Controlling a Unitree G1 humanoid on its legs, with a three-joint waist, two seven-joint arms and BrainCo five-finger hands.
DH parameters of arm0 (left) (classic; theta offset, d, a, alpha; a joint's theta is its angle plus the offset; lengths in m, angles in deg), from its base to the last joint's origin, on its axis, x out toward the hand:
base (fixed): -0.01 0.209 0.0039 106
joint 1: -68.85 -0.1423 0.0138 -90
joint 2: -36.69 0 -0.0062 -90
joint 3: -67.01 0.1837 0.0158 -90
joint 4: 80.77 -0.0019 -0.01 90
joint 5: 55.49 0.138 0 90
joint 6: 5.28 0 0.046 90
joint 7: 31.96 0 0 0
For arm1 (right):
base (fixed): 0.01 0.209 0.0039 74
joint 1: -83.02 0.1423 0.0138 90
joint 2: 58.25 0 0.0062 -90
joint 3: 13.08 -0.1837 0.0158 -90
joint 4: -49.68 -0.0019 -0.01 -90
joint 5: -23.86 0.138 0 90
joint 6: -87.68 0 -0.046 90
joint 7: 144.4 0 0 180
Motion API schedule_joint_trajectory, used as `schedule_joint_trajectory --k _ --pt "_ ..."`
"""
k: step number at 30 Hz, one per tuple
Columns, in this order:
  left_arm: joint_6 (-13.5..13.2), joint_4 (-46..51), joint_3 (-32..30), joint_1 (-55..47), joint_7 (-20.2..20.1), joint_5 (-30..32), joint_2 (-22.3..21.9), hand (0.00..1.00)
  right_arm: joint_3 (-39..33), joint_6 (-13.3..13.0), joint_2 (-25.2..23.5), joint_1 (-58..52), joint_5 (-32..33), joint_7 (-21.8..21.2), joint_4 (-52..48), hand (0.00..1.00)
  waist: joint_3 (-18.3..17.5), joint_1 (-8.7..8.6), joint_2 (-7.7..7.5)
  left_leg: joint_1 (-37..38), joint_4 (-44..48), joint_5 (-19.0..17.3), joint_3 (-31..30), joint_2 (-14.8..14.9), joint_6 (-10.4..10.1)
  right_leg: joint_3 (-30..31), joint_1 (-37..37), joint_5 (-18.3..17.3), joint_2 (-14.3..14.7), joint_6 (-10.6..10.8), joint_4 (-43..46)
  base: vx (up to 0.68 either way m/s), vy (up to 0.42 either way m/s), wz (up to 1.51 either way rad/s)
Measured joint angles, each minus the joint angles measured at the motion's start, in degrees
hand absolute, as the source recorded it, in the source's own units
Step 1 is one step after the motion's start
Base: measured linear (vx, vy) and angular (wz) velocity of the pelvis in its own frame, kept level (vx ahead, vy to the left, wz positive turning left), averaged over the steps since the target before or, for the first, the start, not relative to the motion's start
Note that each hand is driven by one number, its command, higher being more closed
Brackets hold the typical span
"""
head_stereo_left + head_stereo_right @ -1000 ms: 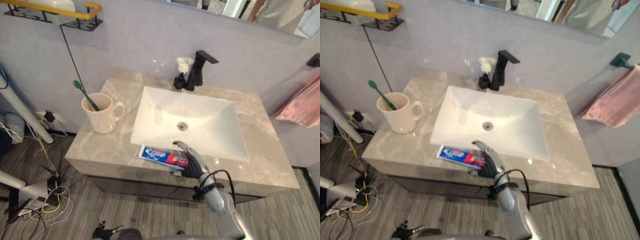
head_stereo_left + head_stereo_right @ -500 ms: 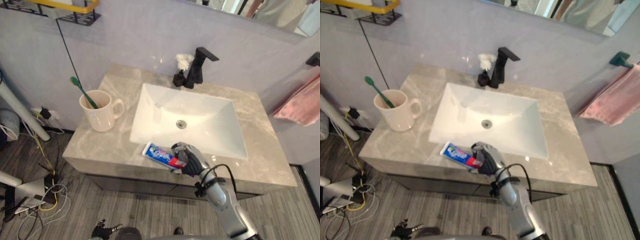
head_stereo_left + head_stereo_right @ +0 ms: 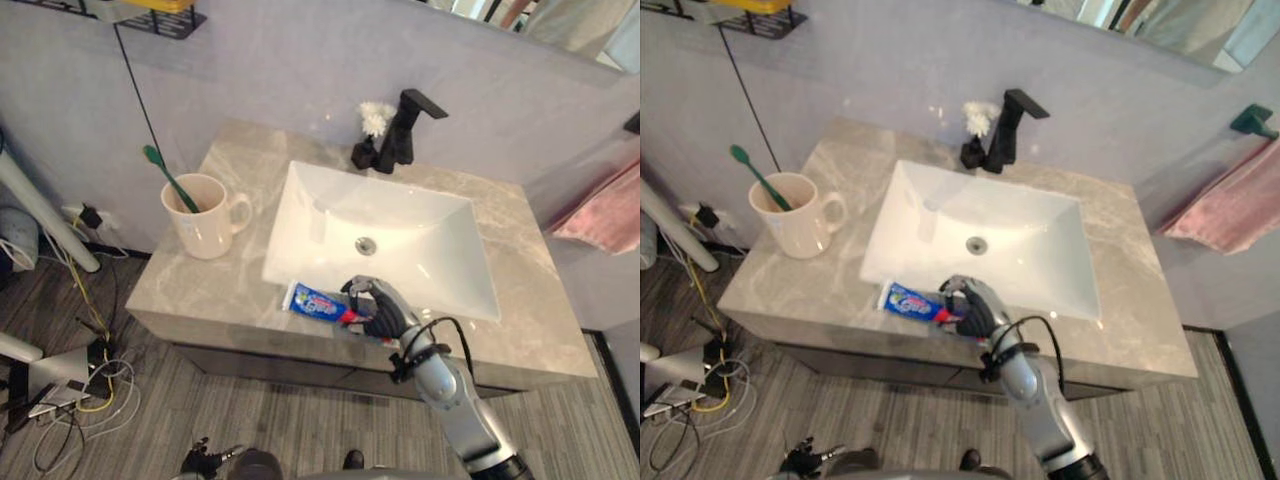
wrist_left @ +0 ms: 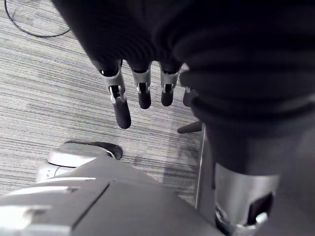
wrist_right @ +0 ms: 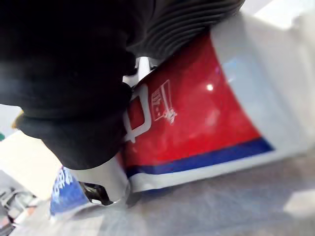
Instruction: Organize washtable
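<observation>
Right robot hand (image 3: pixel 383 308) curled round one toothpaste tube (image 3: pixel 318 302) at counter (image 3: pixel 200 290) front; left robot hand (image 4: pixel 142 88) straight-fingered; one mug (image 3: pixel 205 218), one toothbrush (image 3: pixel 165 172).

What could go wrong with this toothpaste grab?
The right hand curls around only the red end of the toothpaste tube, so the blue end may sag or slip out. The tube lies by the front edge of the counter; a slip could drop it to the floor.

The right hand (image 3: pixel 385 312) looks dark and seems ribbed, on a silver-grey arm (image 3: pixel 452 398). The left hand (image 4: pixel 140 73) has silver fingers (image 4: pixel 119 101) with dark tips.
</observation>
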Motion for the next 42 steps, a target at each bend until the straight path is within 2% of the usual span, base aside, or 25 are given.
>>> schedule_joint_trajectory --k 3,7,12,15,17,18,20,25,29,32,36,39,42 --pt "0.01 -0.01 -0.61 -0.12 0.08 -0.61 -0.41 0.0 -0.19 -0.12 -0.11 0.0 0.11 1.01 -2.31 1.0 0.27 -0.04 0.39 0.28 0.06 -0.05 -0.44 -0.07 0.04 -0.54 0.54 0.0 -0.04 -0.01 -0.01 -0.01 -0.001 0.08" --pt "-0.03 -0.06 -2.58 -0.4 0.42 -1.81 -1.61 0.0 -1.73 -2.43 -0.89 0.24 2.04 3.76 -6.4 1.0 0.9 0.0 1.32 0.63 0.03 -0.07 -0.52 -0.12 0.08 -0.69 1.02 0.0 -0.08 0.0 -0.13 0.0 -0.001 0.01" --pt "-0.18 -0.11 -5.0 -0.47 1.53 -2.98 -2.22 0.0 -2.18 -4.43 -0.82 0.46 2.72 6.96 -6.81 1.0 1.58 -0.04 2.33 0.7 0.01 -0.07 -0.86 -0.23 0.08 -1.05 1.63 -0.02 -0.06 0.01 -0.91 -0.01 -0.013 0.03" --pt "-0.26 -0.14 -6.63 -0.77 1.96 -3.99 -2.79 0.0 -2.23 -4.52 -0.75 0.45 3.08 7.62 -6.86 1.0 1.64 -0.25 2.9 -0.04 0.37 -0.05 -1.75 -0.38 0.08 -2.16 1.78 -0.03 -0.06 0.03 -1.41 0.0 -0.02 0.15" --pt "-0.32 -0.11 -7.4 -1.11 2.63 -4.52 -3.31 0.0 -2.26 -4.68 -0.18 0.45 3.87 8.47 -6.86 1.0 1.84 -0.12 3.88 -0.21 0.53 -0.04 -2.5 -0.38 0.07 -2.86 2.18 -0.06 0.03 0.05 -1.55 0.01 -0.022 0.23" --pt "-0.45 -0.08 -7.75 -1.47 2.76 -4.78 -3.57 0.0 -2.34 -5.25 0.25 0.39 3.9 8.88 -6.86 1.0 1.47 -0.23 3.85 -0.19 0.66 -0.04 -3.25 -0.51 0.07 -3.74 2.76 -0.07 0.02 0.06 -1.65 0.02 -0.014 0.23" --pt "-0.91 0.16 -9.53 -1.79 3.15 -5.52 -3.82 0.0 -2.51 -6.34 0.76 0.26 4.25 9.72 -6.86 1.0 1.36 0.0 4.88 -0.26 0.65 -0.04 -3.77 -0.66 0.08 -4.2 2.77 -0.17 -0.03 0.17 -1.78 0.0 -0.009 0.21" --pt "-2.21 6.31 -15.64 -4.37 5.27 -5.95 -3.33 0.0 -4.1 -7.38 2.2 -0.12 5.07 9.88 -8.4 1.0 0.9 -0.03 6.66 -1.04 0.72 0.24 -5.64 -1.23 0.17 -6.62 3.49 -0.49 -0.26 0.6 -2.45 0.01 -0.018 0.22" --pt "-3.09 20.3 -20.26 -7.81 7.75 -5.97 -3.21 0.0 -6.36 -8.48 3.76 -1.0 7.25 10.76 -9.89 1.0 0.03 0.43 7.28 -1.38 0.21 0.63 -6.9 -1.49 0.19 -8.1 3.6 -0.62 -0.3 0.54 -2.47 -0.01 -0.007 0.16" --pt "-4.08 36.52 -22.56 -9.49 9.5 -5.85 -3.69 0.0 -7.73 -9.05 3.95 -1.82 8.34 11.46 -11.22 1.0 -0.38 1.63 7.34 -2.07 -0.19 1.19 -8.04 -2.2 0.18 -9.44 3.6 -1.04 -0.84 0.94 -2.47 0.0 0.0 0.22" --pt "-5.66 58.89 -24.58 -10.5 12.67 -5.68 -5.49 0.0 -8.98 -9.04 4.77 -1.76 8.84 12.06 -11.22 1.0 -3.0 2.95 8.06 -2.67 -0.19 1.45 -9.85 -2.88 0.2 -11.48 3.81 -1.04 -1.13 0.94 -2.43 0.02 0.013 0.25" --pt "-8.08 72.46 -24.22 -10.51 13.89 -5.94 -7.75 0.0 -8.99 -9.04 4.85 -1.15 9.01 12.06 -11.22 1.0 -3.99 2.99 8.56 -2.63 0.14 1.47 -11.08 -3.34 0.24 -12.73 4.67 -1.05 -1.28 0.93 -2.42 0.02 0.019 0.21" --pt "-10.1 84.15 -19.91 -10.47 13.83 -7.04 -8.27 0.0 -9.01 -9.04 4.74 0.35 9.55 12.09 -11.23 1.0 -4.24 3.03 8.7 -2.57 0.57 1.5 -11.6 -3.47 0.28 -13.3 5.23 -1.05 -1.27 0.93 -2.38 -0.01 0.011 0.09"
